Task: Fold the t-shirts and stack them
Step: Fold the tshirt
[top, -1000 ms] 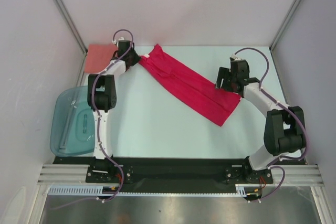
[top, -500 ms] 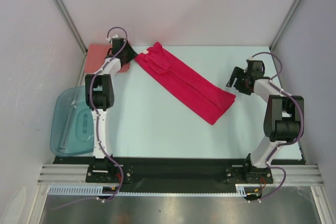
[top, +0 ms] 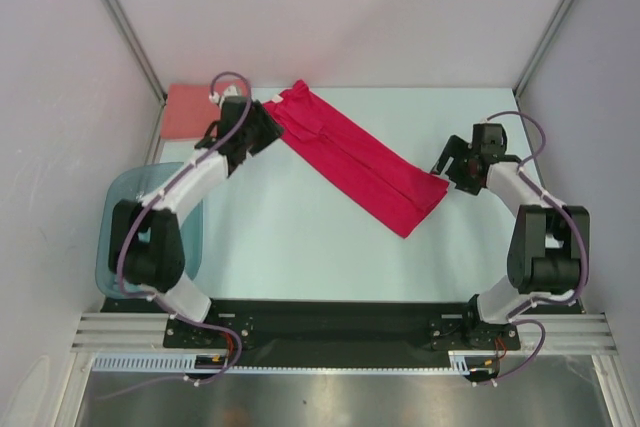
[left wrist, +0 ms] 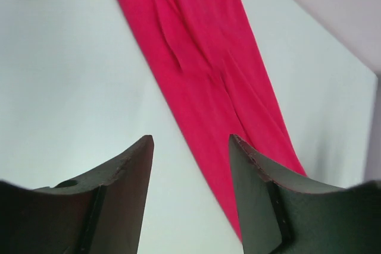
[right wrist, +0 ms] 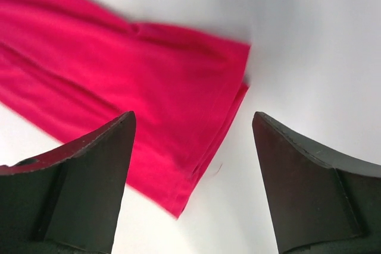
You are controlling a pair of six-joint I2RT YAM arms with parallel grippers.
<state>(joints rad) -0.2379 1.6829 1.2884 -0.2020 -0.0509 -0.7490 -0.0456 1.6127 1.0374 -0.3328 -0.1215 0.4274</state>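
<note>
The crimson-red t-shirt [top: 352,159] lies flat on the table as a long folded strip, running diagonally from the far left to the middle right. The paler salmon-pink t-shirt [top: 188,108] lies folded at the far left corner. My left gripper [top: 266,134] hovers open just beside the red strip's upper end, holding nothing. In the left wrist view the red t-shirt [left wrist: 199,69] stretches away beyond the left gripper [left wrist: 190,147]. My right gripper [top: 446,169] stands open just right of the strip's lower end. In the right wrist view the red t-shirt's hem corner [right wrist: 178,206] sits below the empty right gripper [right wrist: 193,124].
A translucent teal plastic tub [top: 132,209] sits at the left table edge, partly under my left arm. Grey walls and metal frame posts close in the back and both sides. Pale table surface [top: 300,247] shows in front of the red strip.
My left gripper has opened, let go of the red t-shirt's upper end and drawn back toward me. My right gripper has backed off the lower end to the right, opening wider.
</note>
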